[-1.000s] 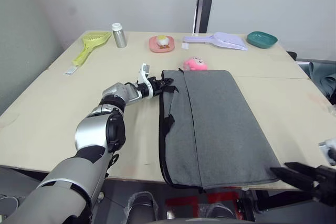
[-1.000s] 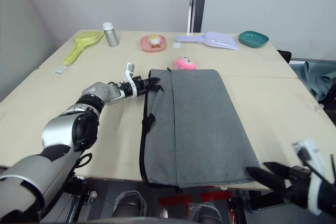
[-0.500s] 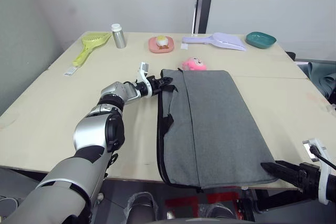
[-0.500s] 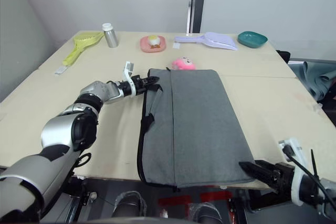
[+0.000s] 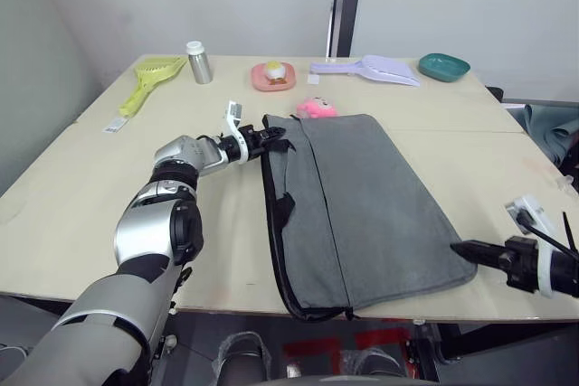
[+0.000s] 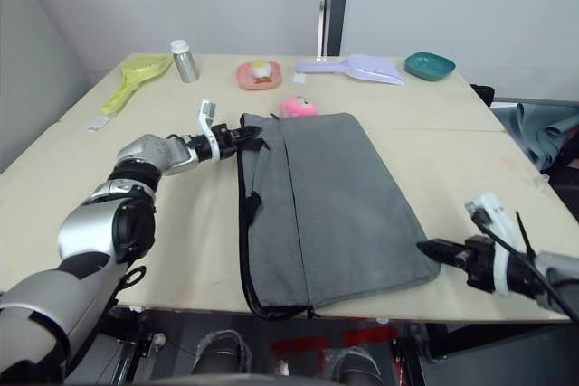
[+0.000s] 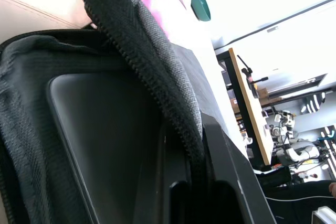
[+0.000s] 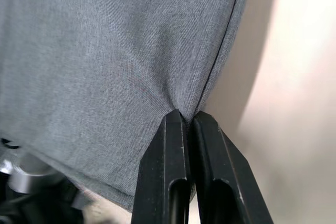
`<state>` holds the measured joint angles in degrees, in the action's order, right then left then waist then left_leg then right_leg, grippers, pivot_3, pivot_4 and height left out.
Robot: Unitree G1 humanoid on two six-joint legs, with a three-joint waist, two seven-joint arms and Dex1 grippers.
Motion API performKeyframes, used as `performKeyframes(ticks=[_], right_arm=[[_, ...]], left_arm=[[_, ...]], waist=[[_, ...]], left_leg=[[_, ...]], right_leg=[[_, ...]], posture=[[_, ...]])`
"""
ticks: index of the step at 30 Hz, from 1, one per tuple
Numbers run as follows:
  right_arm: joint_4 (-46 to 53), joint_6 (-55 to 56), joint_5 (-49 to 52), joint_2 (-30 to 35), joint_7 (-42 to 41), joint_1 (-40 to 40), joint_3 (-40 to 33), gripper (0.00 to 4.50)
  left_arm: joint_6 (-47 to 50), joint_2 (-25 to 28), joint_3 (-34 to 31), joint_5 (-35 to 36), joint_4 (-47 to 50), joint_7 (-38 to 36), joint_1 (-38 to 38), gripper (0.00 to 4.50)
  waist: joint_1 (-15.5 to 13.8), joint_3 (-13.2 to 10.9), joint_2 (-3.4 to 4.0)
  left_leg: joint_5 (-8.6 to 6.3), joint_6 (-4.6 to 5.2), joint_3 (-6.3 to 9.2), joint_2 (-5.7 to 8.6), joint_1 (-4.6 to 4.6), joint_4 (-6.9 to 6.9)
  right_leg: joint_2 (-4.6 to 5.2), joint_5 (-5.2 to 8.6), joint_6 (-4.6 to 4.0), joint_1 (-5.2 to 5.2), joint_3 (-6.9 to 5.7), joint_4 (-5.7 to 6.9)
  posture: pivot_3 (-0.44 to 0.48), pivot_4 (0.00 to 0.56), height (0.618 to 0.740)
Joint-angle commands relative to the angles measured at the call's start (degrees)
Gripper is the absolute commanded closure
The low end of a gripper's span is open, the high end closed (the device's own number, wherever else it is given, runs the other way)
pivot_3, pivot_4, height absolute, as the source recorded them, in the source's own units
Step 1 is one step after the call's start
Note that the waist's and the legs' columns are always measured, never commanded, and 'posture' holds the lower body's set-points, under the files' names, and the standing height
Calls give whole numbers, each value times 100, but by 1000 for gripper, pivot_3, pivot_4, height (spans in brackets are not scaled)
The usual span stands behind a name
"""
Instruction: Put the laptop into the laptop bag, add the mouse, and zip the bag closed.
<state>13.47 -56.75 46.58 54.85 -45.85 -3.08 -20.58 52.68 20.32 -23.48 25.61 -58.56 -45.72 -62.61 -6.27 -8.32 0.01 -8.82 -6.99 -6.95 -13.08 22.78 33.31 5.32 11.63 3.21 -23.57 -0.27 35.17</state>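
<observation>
At the near right edge of the pale wooden surface (image 5: 81,214), the right tool (image 5: 460,246) has its two black fingers pressed together on the near right corner of the flat rectangular grey fabric laptop bag (image 5: 366,201); the right wrist view shows the fabric pinched and puckered between the fingers (image 8: 170,150). The bag lies flat across the middle of the surface, its near end reaching the front edge, with black edging and a black strap handle (image 5: 282,210) along its left side. At the far left corner of the bag, the left tool (image 5: 271,136) is clamped on the zippered black-edged rim, which the left wrist view shows running between its fingers (image 7: 231,187). A pink plush charm (image 5: 311,108) rests touching the far edge of the bag. Further back, well apart from the bag, stand a yellow-green plastic scoop (image 5: 145,80), a silver metal bottle with a white cap (image 5: 198,61), a pink plate (image 5: 276,77) carrying a small yellow-and-white item, a lavender plastic scoop (image 5: 371,68) and a teal bowl (image 5: 443,67).
</observation>
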Motion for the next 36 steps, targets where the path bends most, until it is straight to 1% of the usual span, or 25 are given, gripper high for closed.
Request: performKeyframes(ticks=[1, 3, 6, 8, 10, 13, 15, 18, 20, 21, 24, 25, 27, 28, 29, 30, 31, 32, 34, 36], right_arm=[[-525, 711, -878, 58, 102, 1388, 789, 4446], [-981, 842, -1359, -58, 127, 2281, 1366, 4446], [-1880, 1094, -2185, -350, 164, 3537, 2212, 4446], [-2512, 1251, -2659, -593, 181, 4232, 2614, 4446], [-2999, 1425, -2970, -784, 73, 4698, 2869, 4446], [-3973, 1910, -3460, -1191, -88, 5442, 3222, 4446], [-4527, 2122, -3658, -1372, -136, 5714, 3258, 4446], [-5046, 2012, -3598, -1504, -483, 5921, 3095, 3447], [-5139, 1889, -3534, -1531, -648, 5965, 2972, 2835], [-5125, 1830, -3525, -1500, -706, 5942, 2918, 2408], [-4958, 1589, -3393, -1285, -880, 5766, 2637, 1357], [-4871, 1495, -3316, -1186, -954, 5712, 2517, 1013], [-4601, 1300, -3107, -908, -1156, 5568, 2234, 349], [-4502, 1233, -3043, -840, -1205, 5519, 2157, 94], [-4400, 1157, -2972, -779, -1242, 5470, 2072, 0], [-4307, 1079, -2917, -722, -1259, 5426, 1993, 0], [-4100, 949, -2787, -583, -1353, 5313, 1847, 0], [-3833, 747, -2602, -415, -1453, 5172, 1637, 0], [-3053, 232, -2121, -117, -1633, 4791, 1158, 0], [-2353, -247, -1724, 58, -1646, 4406, 797, 0]], left_arm=[[790, 111, 243, 341, 1422, -147, 503, 4500], [1164, 174, 377, 469, 2248, -58, 940, 4500], [1729, 306, 453, 701, 3517, 124, 1565, 4500], [2043, 382, 458, 863, 4266, 247, 1912, 4500], [2351, 405, 418, 1056, 4879, 374, 2176, 4500], [2900, 426, 588, 1326, 6205, 607, 2848, 4500], [3100, 309, 593, 1370, 6657, 840, 3109, 4500], [3154, -18, 461, 1200, 6890, 1366, 3333, 4500], [3088, -169, 397, 1102, 6919, 1625, 3383, 4500], [3036, -307, 278, 1018, 6850, 1844, 3372, 3750], [3074, -712, -273, 992, 6696, 2346, 3199, 2656], [3256, -812, -488, 1020, 6650, 2469, 3071, 2306], [3797, -909, -873, 1360, 6640, 2400, 2783, 1586], [3927, -930, -984, 1486, 6626, 2396, 2710, 1335], [3979, -927, -1075, 1629, 6583, 2434, 2655, 900], [3982, -825, -1062, 1862, 6495, 2440, 2667, 578], [3982, -663, -1056, 2228, 6359, 2358, 2655, 578], [3982, -330, -955, 2608, 6272, 2191, 2742, 578], [3982, 544, -754, 3385, 6213, 1738, 3087, 578], [3982, 1369, -526, 3789, 6302, 1278, 3540, 578]], waist=[[80, -2, 4], [118, -4, 8], [109, -5, 10], [98, -5, 10], [63, -5, 10], [68, -5, 10], [46, -5, 10], [17, -5, 10], [15, -4, 10], [24, -4, 10], [25, -5, 9], [21, -5, 9], [18, -5, 9], [25, -5, 9], [33, -5, 9], [49, -5, 9], [72, -5, 9], [75, -5, 9], [86, -5, 9], [103, -4, 12]], left_leg=[[5, -1, 2, 3, 8, 0], [6, 0, 2, 1, 11, 1], [32, 37, -3, -4, 15, 3], [45, 24, -4, -2, 30, 7], [46, 24, 0, -4, 46, 8], [45, 27, -3, -6, 54, 13], [35, 42, -11, -4, 59, 17], [26, 60, -7, -7, 68, 36], [23, 69, -3, -6, 71, 51], [22, 73, -2, -6, 69, 61], [25, 80, -6, -6, 60, 73], [27, 82, -5, -8, 61, 79], [30, 87, -6, -7, 58, 87], [31, 88, -7, -7, 58, 89], [31, 89, -13, -6, 54, 89], [31, 89, -17, -6, 52, 89], [31, 90, -21, -6, 50, 87], [31, 90, -22, -6, 48, 87], [32, 90, -23, -12, 47, 77], [32, 86, -28, -18, 43, 56]], right_leg=[[4, 0, 0, -4, -5, 6], [3, 0, -1, -9, -5, 11], [-1, 2, -4, -30, -1, 16], [-1, 3, -9, -44, -5, 28], [1, 10, -21, -60, -9, 38], [6, 24, -45, -61, -17, 44], [11, 29, -53, -61, -29, 44], [14, 30, -57, -59, -42, 51], [19, 30, -57, -53, -47, 60], [19, 27, -62, -48, -47, 64], [21, 19, -74, -43, -38, 76], [20, 15, -80, -43, -39, 76], [20, 10, -88, -38, -35, 81], [20, 8, -91, -39, -34, 81], [20, 6, -94, -39, -25, 81], [20, 6, -94, -39, -21, 80], [19, 6, -94, -40, -17, 80], [17, 6, -94, -41, -15, 81], [10, 6, -94, -49, -15, 80], [0, 8, -92, -59, -12, 75]], posture=[[0, 150, 740], [0, 150, 740], [0, 150, 740], [0, 150, 740], [0, 150, 740], [0, 150, 740], [0, 150, 740], [0, 150, 740], [0, 150, 740], [0, 150, 740], [0, 150, 740], [0, 150, 740], [0, 150, 740], [0, 150, 740], [0, 150, 740], [0, 150, 740], [0, 150, 740], [0, 150, 740], [0, 150, 740], [0, 150, 740]])
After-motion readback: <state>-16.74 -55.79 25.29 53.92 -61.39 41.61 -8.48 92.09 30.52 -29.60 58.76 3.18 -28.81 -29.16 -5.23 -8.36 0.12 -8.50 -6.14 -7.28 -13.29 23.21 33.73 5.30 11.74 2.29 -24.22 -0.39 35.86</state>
